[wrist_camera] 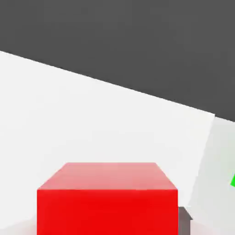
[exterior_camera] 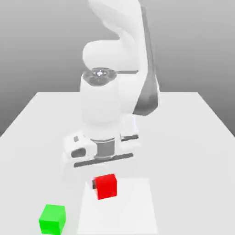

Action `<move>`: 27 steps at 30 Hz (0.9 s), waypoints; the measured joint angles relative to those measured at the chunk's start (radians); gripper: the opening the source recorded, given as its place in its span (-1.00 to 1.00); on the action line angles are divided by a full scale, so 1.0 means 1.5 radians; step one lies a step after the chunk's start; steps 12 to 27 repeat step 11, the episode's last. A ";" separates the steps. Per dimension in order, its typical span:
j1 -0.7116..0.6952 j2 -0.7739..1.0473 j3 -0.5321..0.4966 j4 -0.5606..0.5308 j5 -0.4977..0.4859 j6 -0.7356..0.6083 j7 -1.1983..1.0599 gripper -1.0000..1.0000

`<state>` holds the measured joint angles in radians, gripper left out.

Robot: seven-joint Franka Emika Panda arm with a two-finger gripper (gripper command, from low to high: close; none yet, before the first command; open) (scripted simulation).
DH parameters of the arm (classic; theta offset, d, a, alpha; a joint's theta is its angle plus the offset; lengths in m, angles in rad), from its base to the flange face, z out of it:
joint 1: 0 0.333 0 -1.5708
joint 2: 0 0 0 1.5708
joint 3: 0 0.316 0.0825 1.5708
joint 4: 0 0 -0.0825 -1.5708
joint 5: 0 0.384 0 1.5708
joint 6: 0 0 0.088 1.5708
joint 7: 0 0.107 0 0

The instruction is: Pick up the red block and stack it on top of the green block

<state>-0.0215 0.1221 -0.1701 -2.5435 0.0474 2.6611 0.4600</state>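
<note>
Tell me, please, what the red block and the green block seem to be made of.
The red block looks like matte plastic or painted wood: its faces are one even color, with no grain or sharp highlight. The green block seems the same, with flat, plain faces and crisp edges, though color alone cannot settle plastic against painted wood.

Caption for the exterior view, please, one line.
A robot arm's gripper at the red block, with the green block standing apart toward the exterior view's left.
</note>
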 joint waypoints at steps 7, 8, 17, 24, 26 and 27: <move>-0.059 0.108 -0.027 0.088 0.059 0.016 0.024 -1.00; -0.064 0.126 -0.021 0.090 0.068 0.032 0.019 1.00; -0.064 0.126 -0.021 0.090 0.068 0.032 0.019 1.00; -0.064 0.126 -0.021 0.090 0.068 0.032 0.019 1.00; -0.064 0.126 -0.021 0.090 0.068 0.032 0.019 1.00; -0.064 0.126 -0.021 0.090 0.068 0.032 0.019 1.00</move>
